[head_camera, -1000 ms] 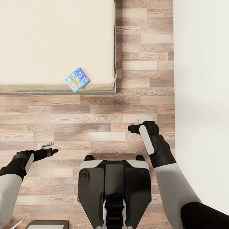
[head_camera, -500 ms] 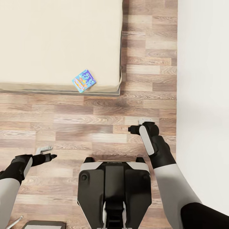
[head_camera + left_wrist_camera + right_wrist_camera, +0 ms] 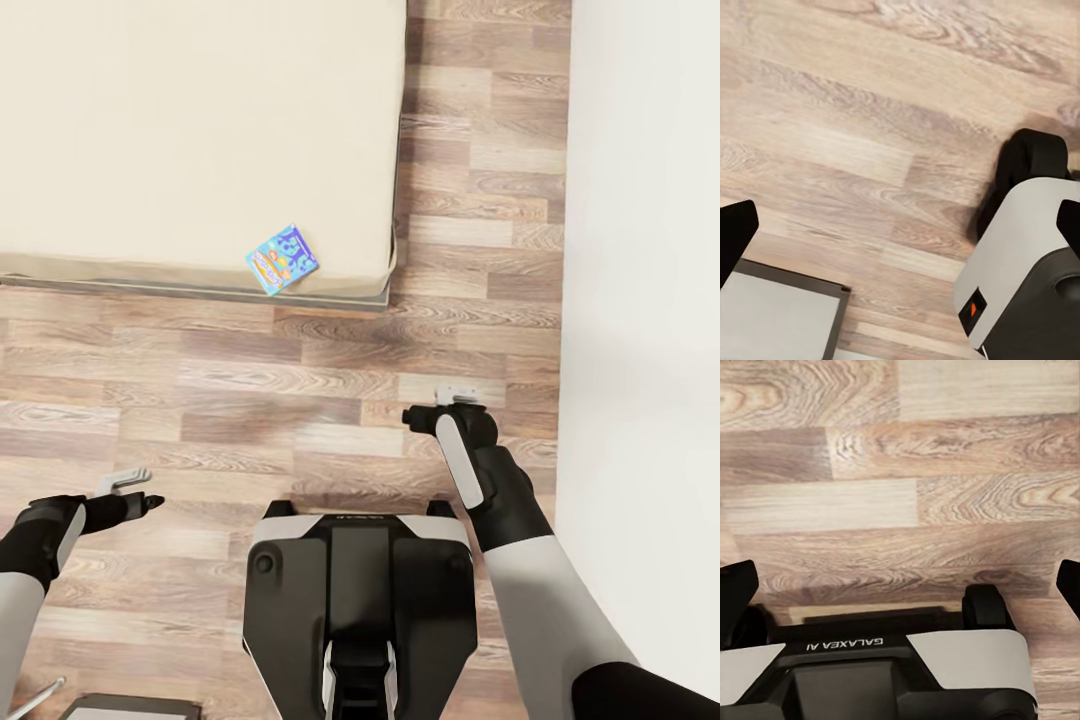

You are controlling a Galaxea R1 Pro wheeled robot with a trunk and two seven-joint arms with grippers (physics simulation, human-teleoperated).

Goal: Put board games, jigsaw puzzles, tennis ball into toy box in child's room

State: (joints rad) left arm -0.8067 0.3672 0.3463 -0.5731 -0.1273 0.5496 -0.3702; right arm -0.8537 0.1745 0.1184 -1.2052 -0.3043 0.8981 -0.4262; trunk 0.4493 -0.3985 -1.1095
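A small pale blue board game (image 3: 282,259) with an orange-yellow band lies flat on the beige mattress of the bed (image 3: 200,130), close to its near right corner. My left gripper (image 3: 133,492) hangs open over the wooden floor at the lower left, far from the game and holding nothing. Just ahead of my base, my right gripper (image 3: 438,405) is also open and empty. In each wrist view the black fingertips (image 3: 735,232) (image 3: 735,592) stand wide apart over floorboards. The toy box, table, puzzles and ball are out of view.
A white wall (image 3: 640,300) runs along the right, leaving a strip of floor between it and the bed. My base (image 3: 360,600) fills the bottom centre. A grey flat panel with a dark rim (image 3: 780,315) lies on the floor by my left side.
The whole view has shifted, so the bed and game now sit further right and slightly lower. My left gripper has drawn back toward the lower left. Both grippers stay open.
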